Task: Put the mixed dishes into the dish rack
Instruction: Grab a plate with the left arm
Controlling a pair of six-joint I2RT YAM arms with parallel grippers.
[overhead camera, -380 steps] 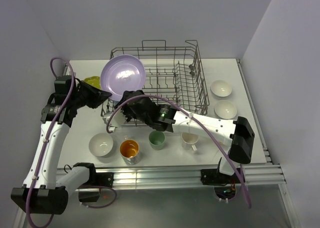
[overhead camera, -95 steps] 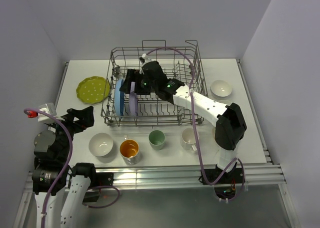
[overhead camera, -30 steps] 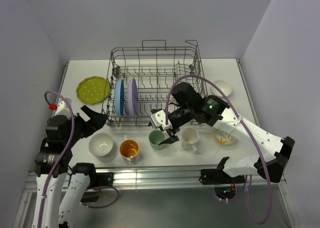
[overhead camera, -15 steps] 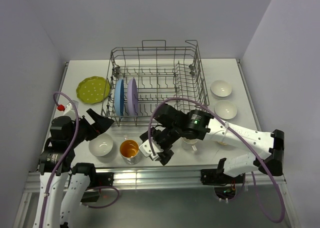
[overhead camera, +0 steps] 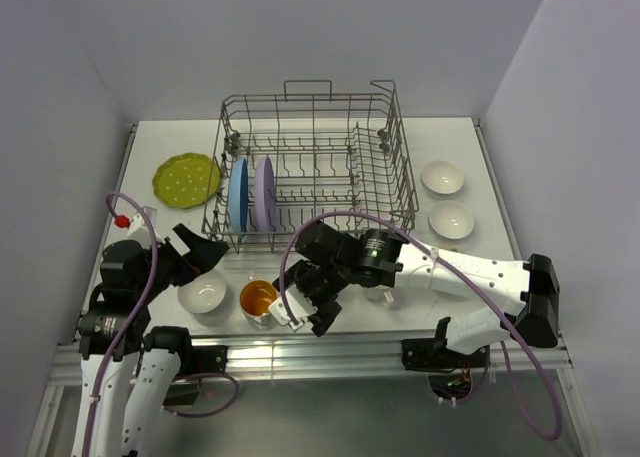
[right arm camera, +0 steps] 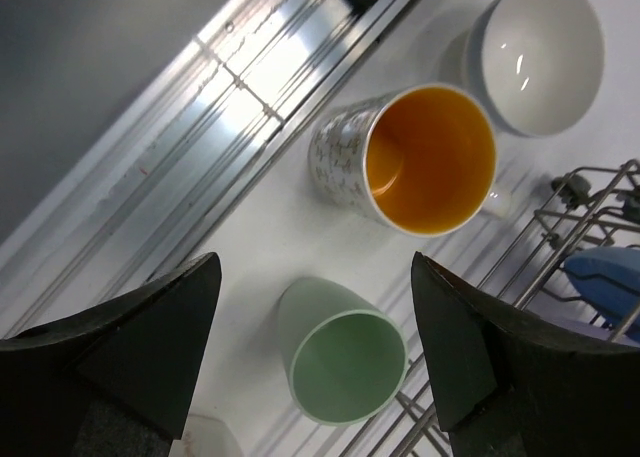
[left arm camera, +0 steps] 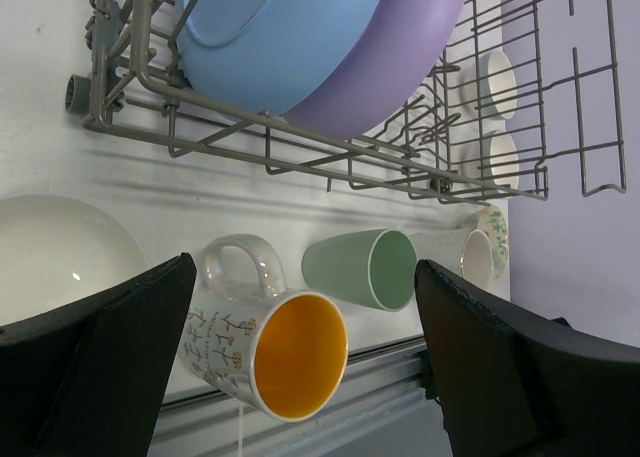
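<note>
While hovering spread and empty, seen from above, centre right pincer (overhead camera: 303, 315) over orange-inside cup (overhead camera: 258, 299) on counter (overhead camera: 455, 142), just before dish rack (overhead camera: 385, 167); by right wrist, straddle its rim squarely, sparing pale green cup (right arm camera: 345, 372) beside; by left wrist, rest left pincer (left arm camera: 305, 267), gaping and empty, aside.

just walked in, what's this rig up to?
Two arms are loading dishes into the dish rack. The blue plate and lavender plate already stand in it. The yellow-green plate lies on the table to its left. The right tool hangs open and empty over the orange-inside cup and pale green cup. The left tool, also open and empty, is by the front white bowl.
</note>
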